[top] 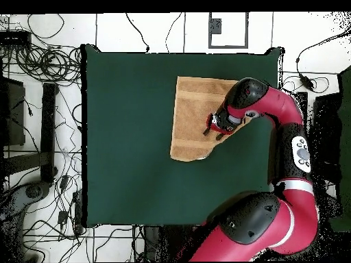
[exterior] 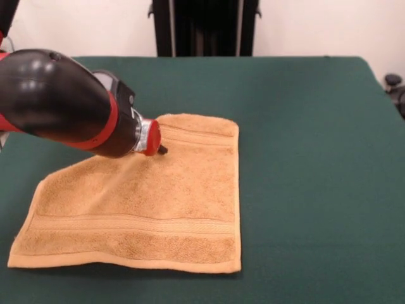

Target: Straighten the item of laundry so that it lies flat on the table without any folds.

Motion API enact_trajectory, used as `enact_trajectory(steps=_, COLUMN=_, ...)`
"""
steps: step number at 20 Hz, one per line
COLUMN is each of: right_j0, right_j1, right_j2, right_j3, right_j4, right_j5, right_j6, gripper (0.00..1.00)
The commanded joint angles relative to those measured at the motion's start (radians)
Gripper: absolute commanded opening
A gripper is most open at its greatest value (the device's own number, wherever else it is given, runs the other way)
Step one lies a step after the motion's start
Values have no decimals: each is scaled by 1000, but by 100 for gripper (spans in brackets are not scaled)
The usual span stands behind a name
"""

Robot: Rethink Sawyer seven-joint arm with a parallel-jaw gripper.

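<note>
In the front view, the worktop (exterior: 304,158) was seen to be covered in plain dark green cloth, stretched smooth and reaching nearly to both side edges of the picture. Behind it a pale wall was visible, broken in the middle by a black upright structure (exterior: 204,26).

At the left, the red and black arm (exterior: 57,101) was seen entering, a rounded glossy black casing ringed with a red band and ending in a silvery collar. Its pincer (exterior: 161,150) was pressed down close to the towel (exterior: 145,202) near the towel's far edge; only a small dark tip was shown, so whether it was released or clenched could not be told.

The orange-tan terry towel was laid on the left half of the worktop, its looped pile broken by a flat woven band running across near the front edge and another near the far edge. Its right edge was straight; its far left part was hidden behind the arm.

In the overhead view, a white tiled floor (top: 123,31) strewn with black cables (top: 51,65) was seen around the green worktop (top: 123,137), with the towel (top: 192,116) lying toward one end and the pincer (top: 211,130) over it.
</note>
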Motion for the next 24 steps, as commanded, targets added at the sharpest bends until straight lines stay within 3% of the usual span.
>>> enact_trajectory(steps=1, right_j0=67, right_j1=17, right_j2=-31, right_j3=-88, right_j4=-131, right_j5=99, right_j6=-206, gripper=100)
enact_trajectory(steps=12, right_j0=59, right_j1=6, right_j2=-20, right_j3=-69, right_j4=-152, right_j5=75, right_j6=-198, gripper=100)
enact_trajectory(steps=18, right_j0=36, right_j1=-25, right_j2=-19, right_j3=37, right_j4=-148, right_j5=-162, right_j6=-177, gripper=100)
enact_trajectory(steps=21, right_j0=15, right_j1=-56, right_j2=-17, right_j3=132, right_j4=-126, right_j5=-309, right_j6=-111, gripper=100)
enact_trajectory(steps=23, right_j0=13, right_j1=-64, right_j2=-17, right_j3=150, right_j4=-123, right_j5=-334, right_j6=-95, gripper=100)
enact_trajectory(steps=24, right_j0=12, right_j1=-67, right_j2=-16, right_j3=160, right_j4=-121, right_j5=-346, right_j6=-87, gripper=0)
